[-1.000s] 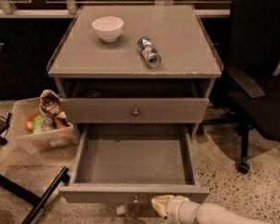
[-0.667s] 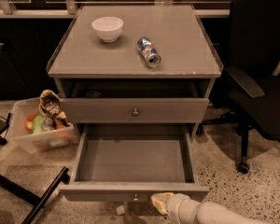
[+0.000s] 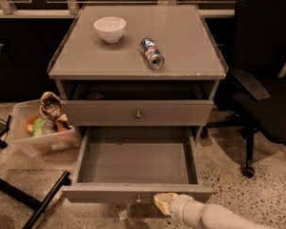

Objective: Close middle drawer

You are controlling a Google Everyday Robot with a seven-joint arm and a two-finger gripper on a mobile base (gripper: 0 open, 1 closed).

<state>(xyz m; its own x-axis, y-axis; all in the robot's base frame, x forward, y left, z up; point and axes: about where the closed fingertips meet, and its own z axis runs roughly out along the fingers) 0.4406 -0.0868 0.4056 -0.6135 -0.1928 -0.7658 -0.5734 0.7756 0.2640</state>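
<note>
The middle drawer [image 3: 136, 162] is pulled far out of the grey cabinet. Its plain grey inside shows and holds nothing. Its flat front [image 3: 100, 193] faces me, with a small round knob [image 3: 138, 199] at the centre of its lower edge. My gripper [image 3: 164, 202], a cream tip on a pale arm coming in from the bottom right, is right at the drawer's front, just right of the knob. Whether it touches the front is not visible.
The taller drawer [image 3: 138, 113] above stands slightly out. A white bowl [image 3: 109, 28] and a tipped can [image 3: 152, 53] lie on the cabinet top. A clear bin of snacks [image 3: 40, 128] sits on the floor at left, and a black office chair [image 3: 267, 94] stands at right.
My gripper has crept a little up and left towards the drawer's front. The drawer looks a little less far out than before.
</note>
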